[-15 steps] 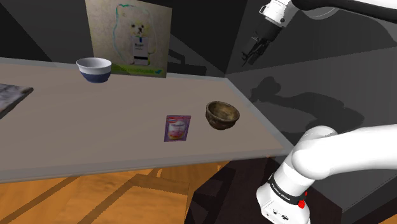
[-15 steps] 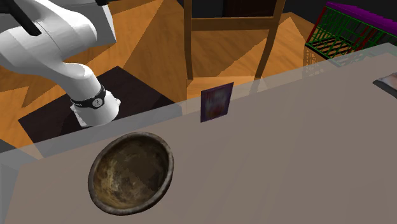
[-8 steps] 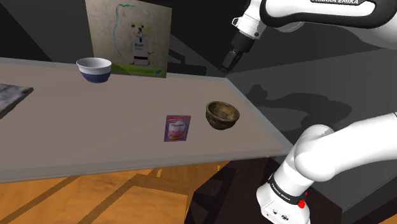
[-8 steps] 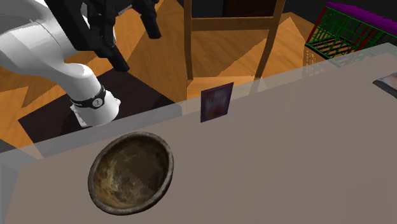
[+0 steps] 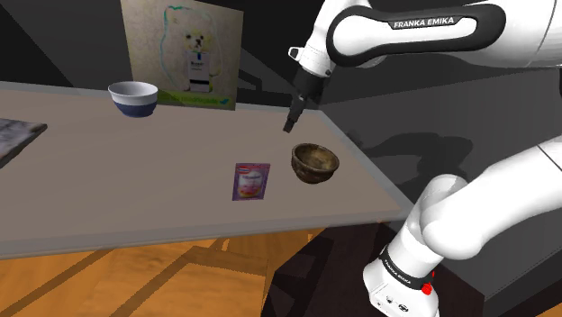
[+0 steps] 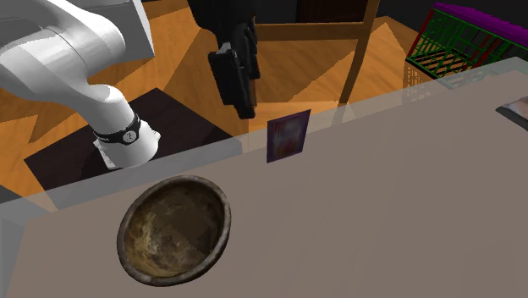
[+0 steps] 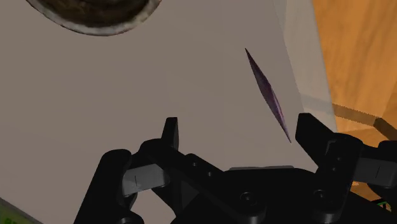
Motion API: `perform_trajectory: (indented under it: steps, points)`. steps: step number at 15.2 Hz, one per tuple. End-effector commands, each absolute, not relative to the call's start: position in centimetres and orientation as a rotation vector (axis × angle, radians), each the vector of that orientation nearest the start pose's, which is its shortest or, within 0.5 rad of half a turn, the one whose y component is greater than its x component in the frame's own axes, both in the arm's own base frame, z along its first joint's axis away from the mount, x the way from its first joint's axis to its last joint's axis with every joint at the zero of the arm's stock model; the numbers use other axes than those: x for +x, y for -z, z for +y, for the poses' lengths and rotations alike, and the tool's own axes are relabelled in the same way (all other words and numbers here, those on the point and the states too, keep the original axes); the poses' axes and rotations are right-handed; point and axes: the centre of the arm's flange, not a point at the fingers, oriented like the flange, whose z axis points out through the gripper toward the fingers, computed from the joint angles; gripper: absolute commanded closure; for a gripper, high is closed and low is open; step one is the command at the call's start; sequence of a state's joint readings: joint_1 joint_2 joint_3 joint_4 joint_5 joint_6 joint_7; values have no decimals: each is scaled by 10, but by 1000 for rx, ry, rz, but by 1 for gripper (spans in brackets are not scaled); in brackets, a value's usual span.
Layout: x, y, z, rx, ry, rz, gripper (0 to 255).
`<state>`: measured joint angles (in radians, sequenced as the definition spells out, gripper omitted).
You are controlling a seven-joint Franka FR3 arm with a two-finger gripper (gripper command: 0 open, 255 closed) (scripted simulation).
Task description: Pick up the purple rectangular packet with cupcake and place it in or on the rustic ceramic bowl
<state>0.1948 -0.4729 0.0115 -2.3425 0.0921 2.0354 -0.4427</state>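
Note:
The purple packet with a cupcake picture stands upright on the grey table, close to its front edge. A brown rustic bowl stands upright just to the shoulder view's right of it. My black gripper hangs in the air over the table, behind both and apart from them. In the wrist view the gripper is open, its fingers well apart with nothing between them; the packet shows ahead as a thin purple sliver and the bowl farther off. In the second exterior view the gripper hovers beside the packet.
A white and blue bowl stands at the table's far left, in front of a dog poster. A flat grey object lies at the left edge. A wooden chair and a green wire basket stand past the table.
The arm has swung down and to the shoulder view's left, bringing the gripper from high at the right to just over the table behind the bowl. Packet and bowl have not moved.

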Motion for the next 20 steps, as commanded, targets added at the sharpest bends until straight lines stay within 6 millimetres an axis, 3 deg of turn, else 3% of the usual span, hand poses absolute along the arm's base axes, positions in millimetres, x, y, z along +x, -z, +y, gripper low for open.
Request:
perform_trajectory:
  steps: [1, 11, 20]
  points:
    - [425, -514, 113, -2891, 254, -1039, 0]
    - [440, -431, 210, -2668, 175, -1542, 0]
    - [443, -391, 214, -2668, 175, -1542, 0]
